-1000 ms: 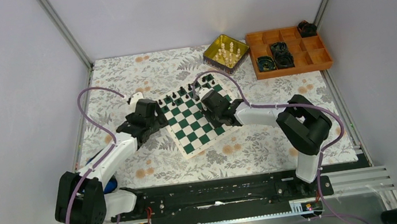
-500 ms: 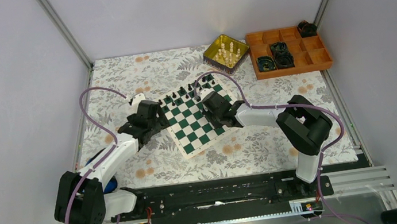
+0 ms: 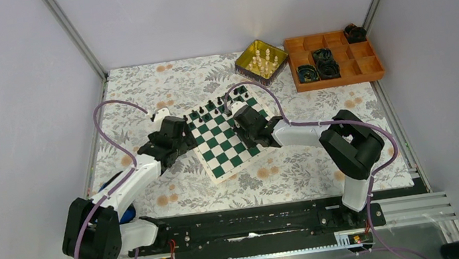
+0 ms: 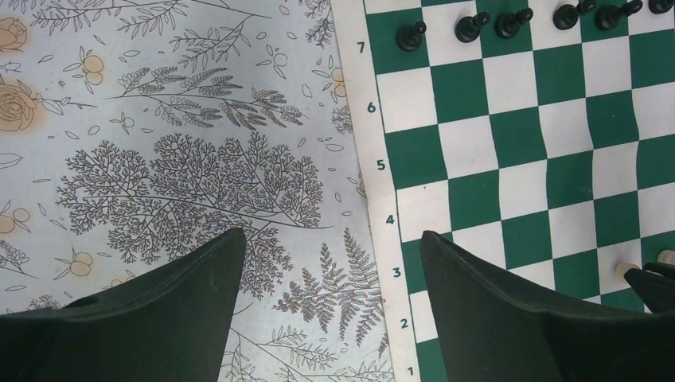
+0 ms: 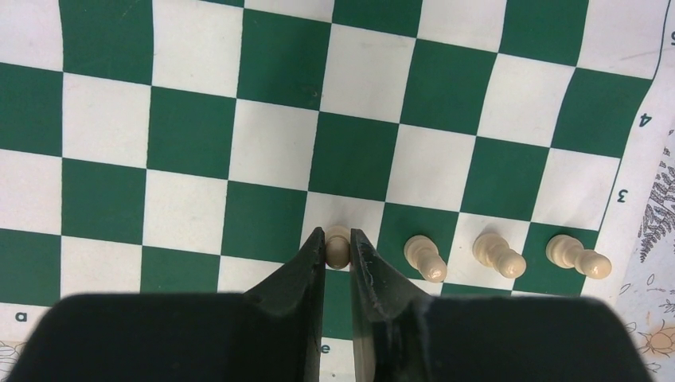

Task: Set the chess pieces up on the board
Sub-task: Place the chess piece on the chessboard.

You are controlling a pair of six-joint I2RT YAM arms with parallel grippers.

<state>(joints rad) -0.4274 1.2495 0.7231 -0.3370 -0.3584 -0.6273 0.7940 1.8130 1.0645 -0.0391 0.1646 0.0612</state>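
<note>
Nearest, the arms' bases sit on a black rail (image 3: 252, 223) at the table edge. The right gripper (image 5: 337, 234) is pinched narrow on a cream pawn (image 5: 338, 248), one finger against each side, with the pawn upright in the second row from the board's lettered edge. Three white pawns (image 5: 493, 255) stand in line to its right, so this looks like filling the pawn row one square at a time. The left gripper (image 4: 332, 236) hangs wide with nothing between its fingers, over the board's left border by the rank numbers, probably keeping clear. The board (image 3: 223, 154) lies skewed on a floral cloth (image 3: 141, 87) and ripples slightly, as a thin mat would. Black pieces (image 4: 475, 25) line its far side. Farther back, a gold tin (image 3: 250, 75) holds more white pieces (image 3: 262, 61), within the right arm's reach. To its right, an orange tray (image 3: 341, 81) holds black cables (image 3: 324, 62). Plain pale walls with metal posts enclose the table.
</note>
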